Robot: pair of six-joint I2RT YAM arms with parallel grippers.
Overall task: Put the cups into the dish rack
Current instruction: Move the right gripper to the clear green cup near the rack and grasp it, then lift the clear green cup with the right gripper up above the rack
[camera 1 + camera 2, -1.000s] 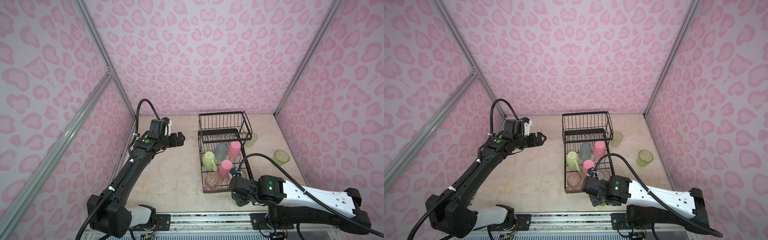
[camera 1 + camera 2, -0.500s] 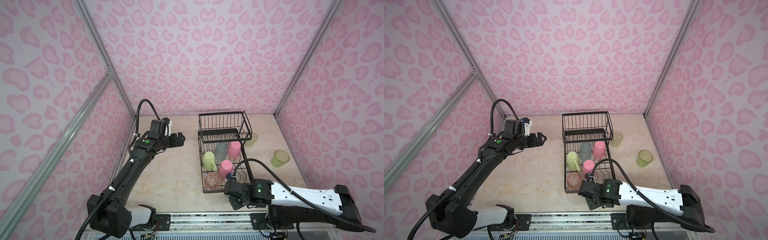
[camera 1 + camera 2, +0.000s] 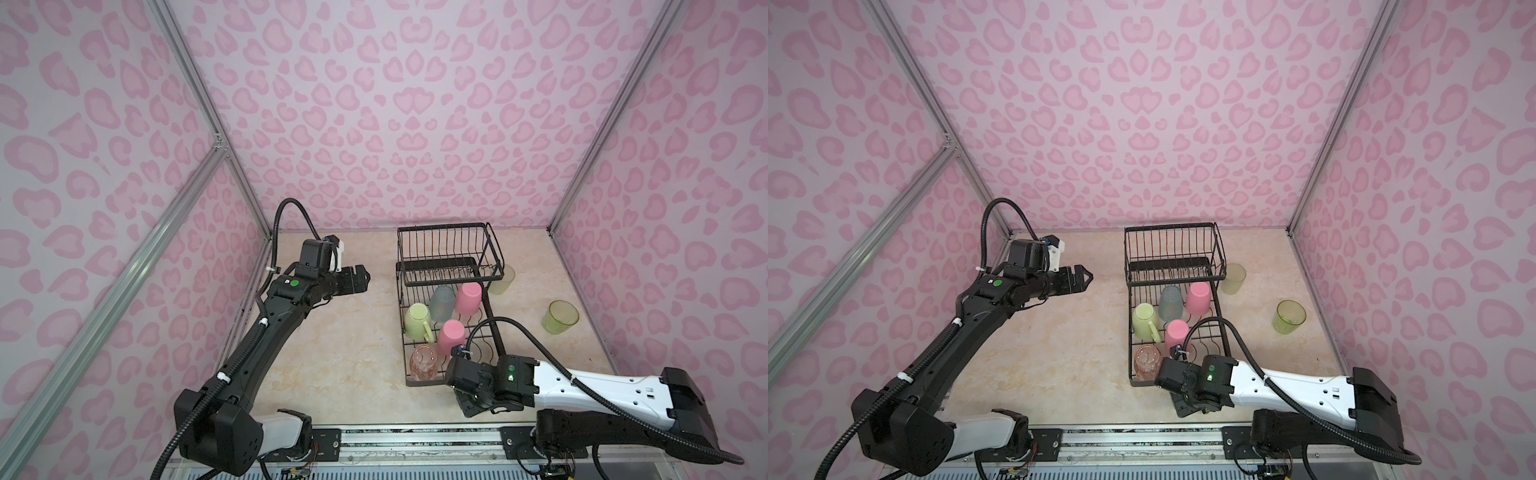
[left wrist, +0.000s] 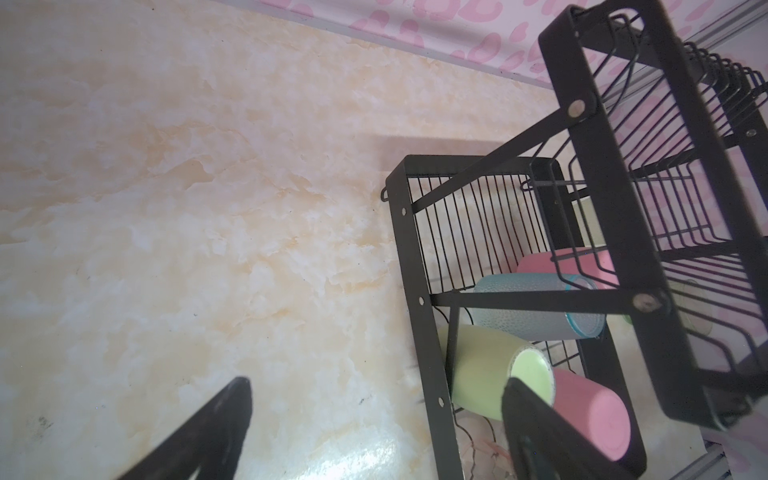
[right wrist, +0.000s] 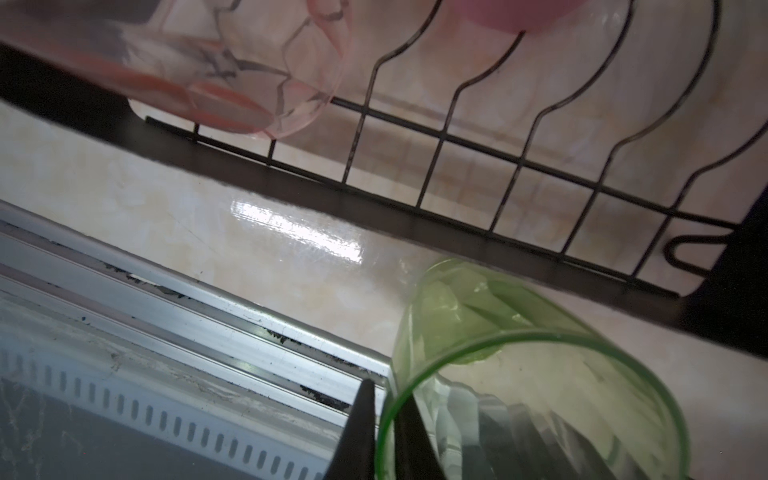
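The clear green glass stands upright on the worktop, mouth at the right claw, just outside the near end rail of the dish rack; the claw is pinched narrow on the rim wall, one finger inside, one outside. That rail stands between glass and tray, so the lift likely must clear it, with the clear pink glass just beyond. The left claw, spread wide and empty, hangs well apart, the farther arm.
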